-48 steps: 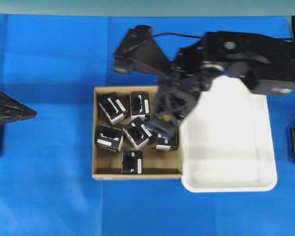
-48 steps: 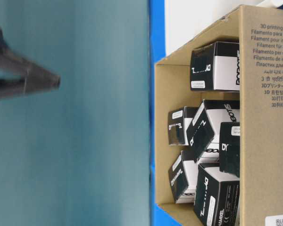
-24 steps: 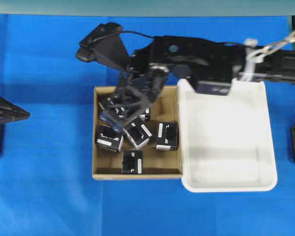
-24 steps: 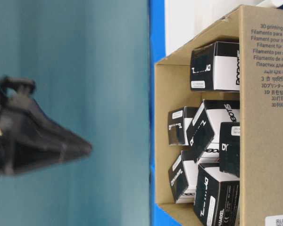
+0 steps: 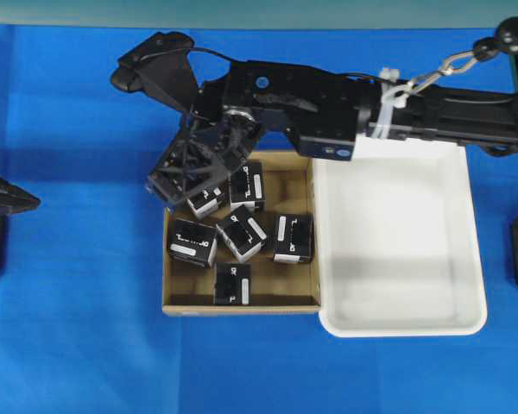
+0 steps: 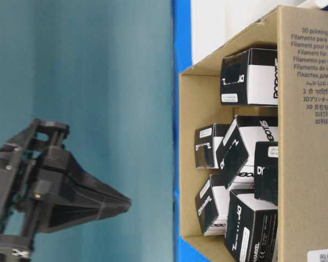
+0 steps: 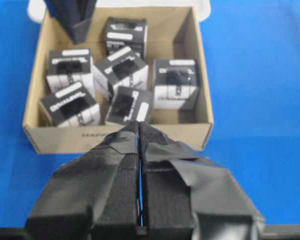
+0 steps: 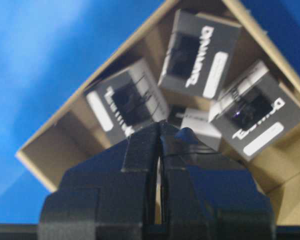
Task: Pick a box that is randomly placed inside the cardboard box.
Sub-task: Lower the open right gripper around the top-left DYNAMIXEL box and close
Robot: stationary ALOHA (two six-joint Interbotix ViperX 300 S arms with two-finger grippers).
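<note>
The cardboard box (image 5: 180,300) holds several small black cartons. The box (image 5: 209,203), with a long white word on its top and a white band, lies in the far-left corner, also seen in the left wrist view (image 7: 70,106) and in the right wrist view (image 8: 125,102). My right gripper (image 5: 161,194) hangs over that corner, just left of this carton, shut and holding nothing (image 8: 161,125). From table level its tip (image 6: 126,203) points at the cardboard box (image 6: 190,164). My left gripper (image 5: 30,202) stays shut at the left edge, outside the box's left wall.
A white plastic tray (image 5: 470,259) sits against the right wall of the cardboard box. The right arm (image 5: 328,86) stretches across the far side of the table, over the tray's far-left corner. Blue cloth (image 5: 78,345) covers the table.
My right gripper, still shut, has swept left from the box's right side near the tray to its far-left corner. The left gripper has drawn back slightly to the left.
</note>
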